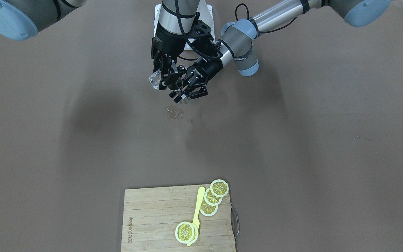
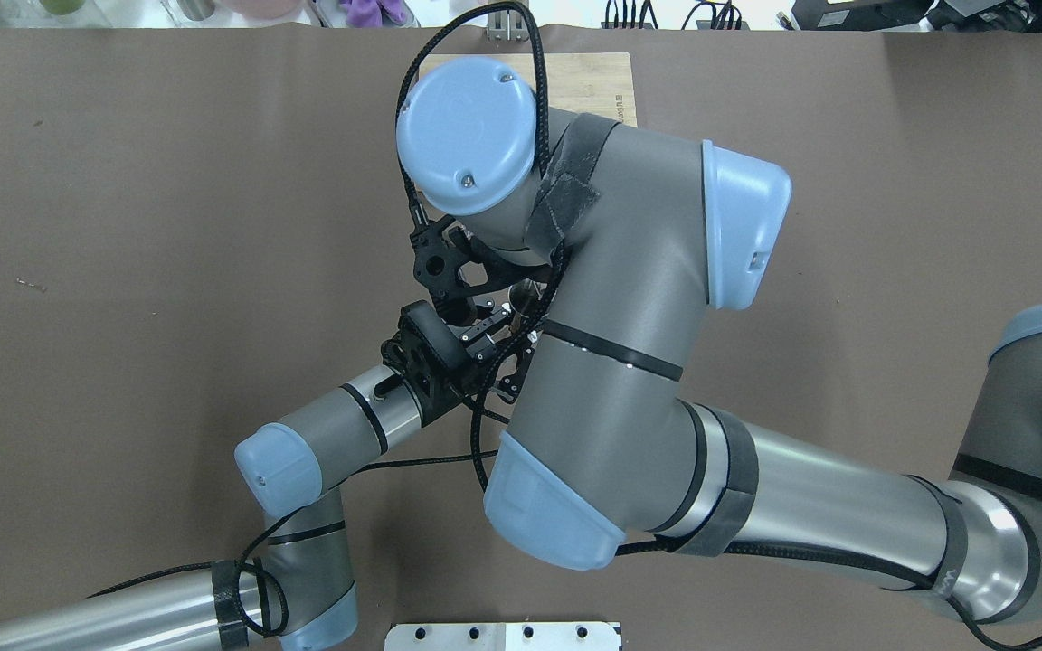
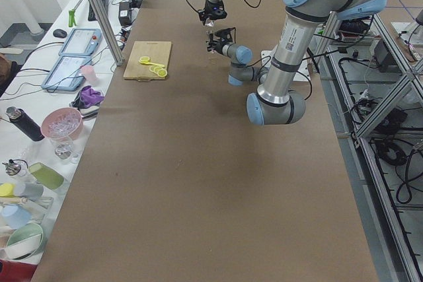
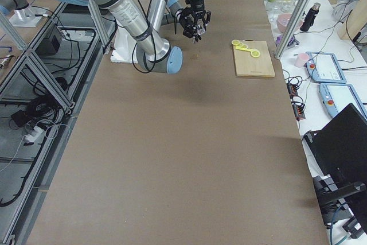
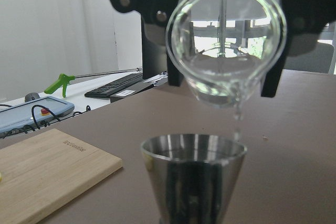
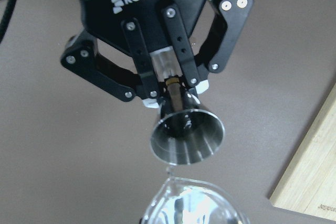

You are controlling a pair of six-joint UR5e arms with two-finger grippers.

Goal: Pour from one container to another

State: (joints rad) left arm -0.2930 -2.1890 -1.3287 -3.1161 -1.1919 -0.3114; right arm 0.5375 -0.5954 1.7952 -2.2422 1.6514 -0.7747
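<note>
Up near the robot's base, over the brown table (image 1: 292, 140), I see both arms brought together in mid-air. My left gripper (image 6: 173, 88) has its fingers closed on the narrow waist of a steel jigger (image 6: 187, 135), which it holds upright with the open cone facing up. My right gripper (image 5: 224, 61) is clamped on a clear glass cup (image 5: 226, 45), one black finger on each side of it. The cup is tipped well over, so that from the left wrist camera I look straight into its mouth. It hangs just above the jigger and apart from it. A little water (image 5: 218, 85) lies pooled at the low side of the cup, and a thin dribble (image 5: 239, 116) falls from the lip toward the far edge of the jigger's rim – I cannot tell whether it lands inside. On the table directly below the two grippers there is a small wet patch (image 1: 175, 113). Well away from all this, at the operators' edge of the table, lies a wooden cutting board (image 1: 152, 217) with several lemon slices (image 1: 219, 188) and a yellow spoon (image 1: 198, 201) on it – one slice sits at the spoon's lower end, the others overlap in a short row beside its handle.
</note>
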